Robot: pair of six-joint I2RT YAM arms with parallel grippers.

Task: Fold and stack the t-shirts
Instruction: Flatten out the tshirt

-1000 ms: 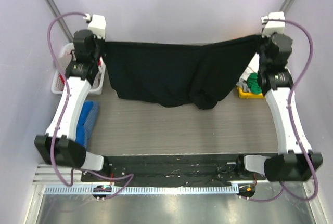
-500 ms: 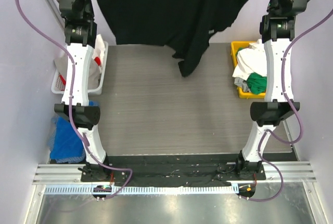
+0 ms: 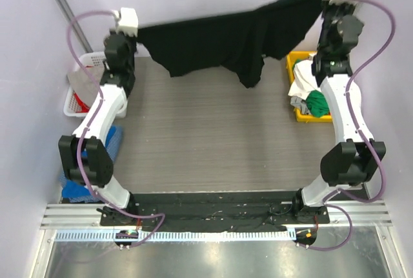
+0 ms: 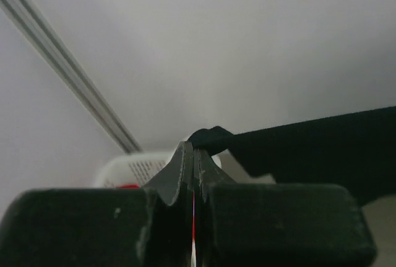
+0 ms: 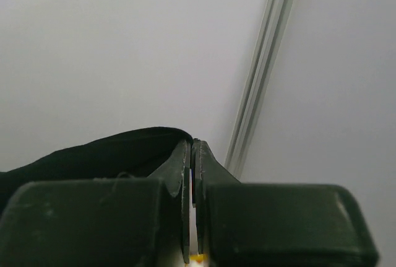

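Top external view: a black t-shirt (image 3: 219, 42) hangs stretched between two raised grippers, above the far end of the table (image 3: 213, 142)
The shirt's long axis runs side to side from one pair of fingers to the other, sagging between them, with a loose fold drooping lowest towards the right. The left gripper (image 4: 193, 153) has its fingers pressed together on one black corner, and the cloth runs off to its right. The right gripper (image 5: 191, 146), held higher, pinches the opposite corner, and the cloth trails to its left. Neither arm is nearer, as each holds one end. Below the right fingers a yellow bin (image 3: 292, 65) holds a white shirt (image 3: 302, 78) and a green shirt (image 3: 317, 102). Laying the black shirt flat likely needs both arms to come down together
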